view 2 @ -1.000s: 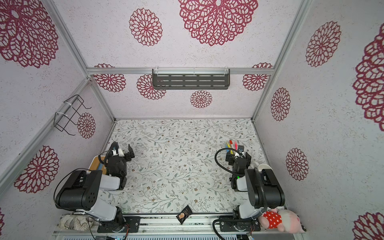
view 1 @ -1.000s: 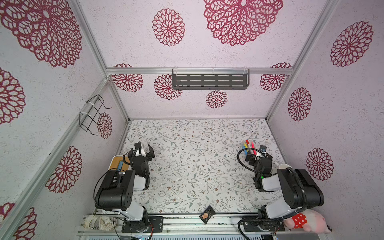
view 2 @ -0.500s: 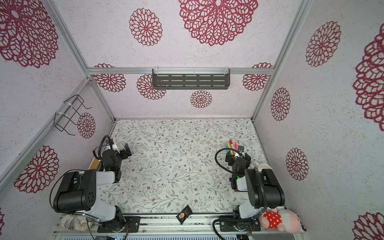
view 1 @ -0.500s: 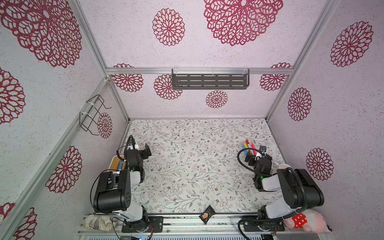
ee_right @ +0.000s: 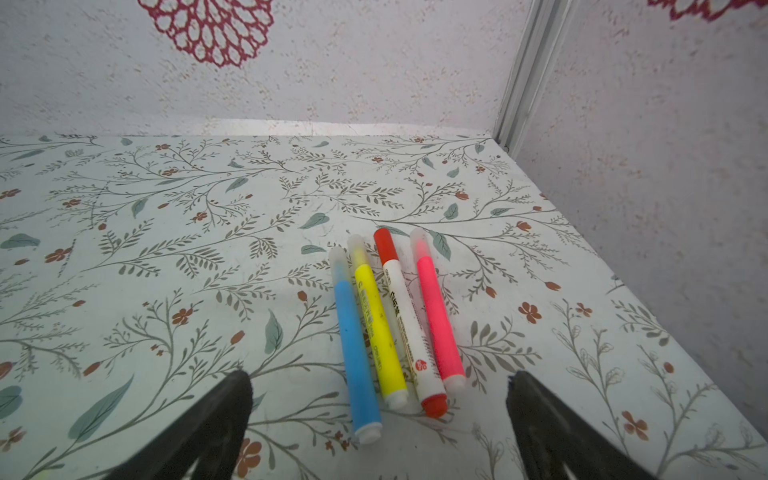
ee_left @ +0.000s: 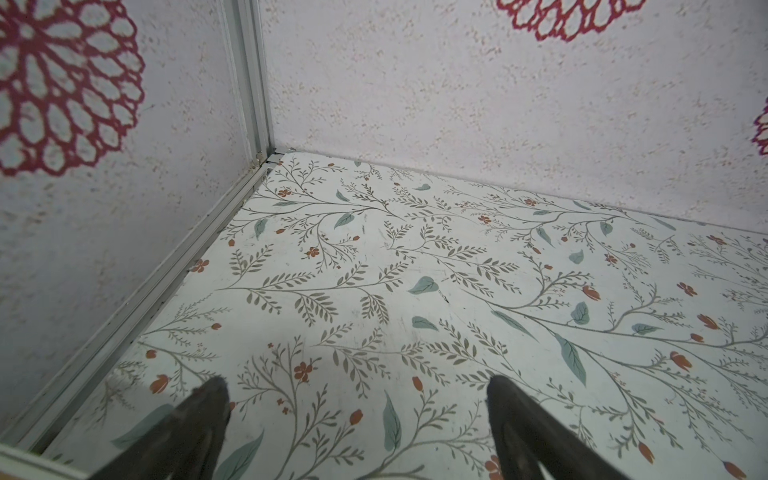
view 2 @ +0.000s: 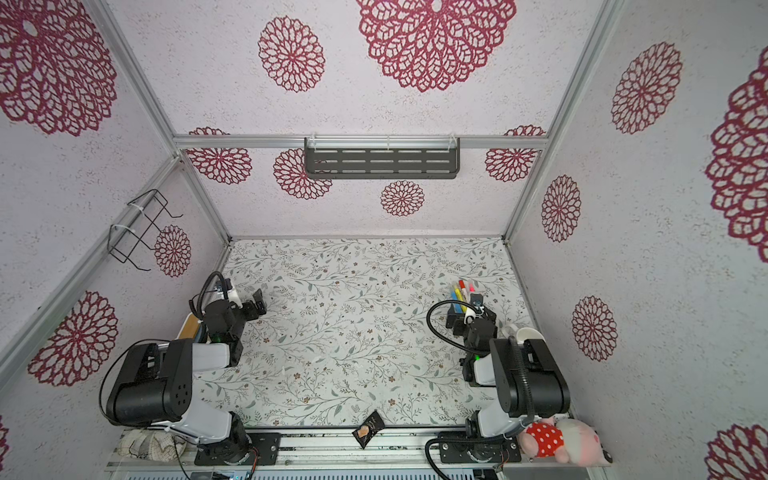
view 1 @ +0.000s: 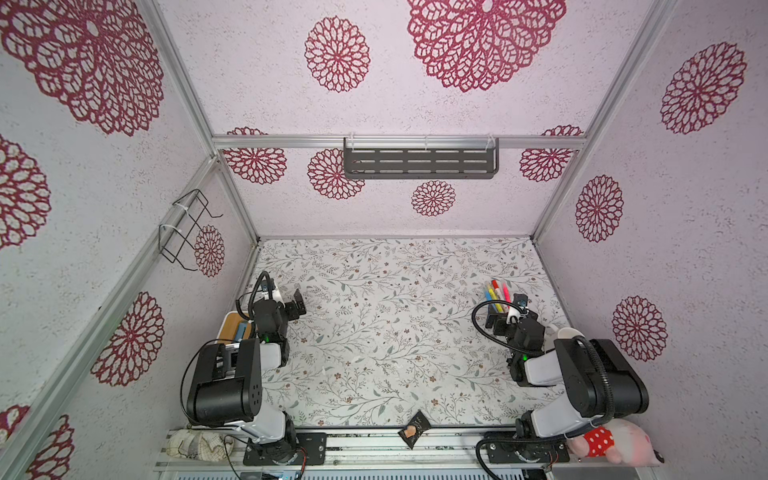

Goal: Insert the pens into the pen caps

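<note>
Right pincer (ee_right: 379, 386) is hanging released near four pens (ee_right: 376, 324) lying side by side, mid-right in both top views; left pincer (ee_left: 357, 385), released, is hovering mid-left.

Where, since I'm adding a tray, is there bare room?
Free: the middle and back of the table, between the left gripper, right gripper and rear wall; only tiny pale specks toward the front. Crowded: the pens before the right gripper, the box at the left wall.
</note>
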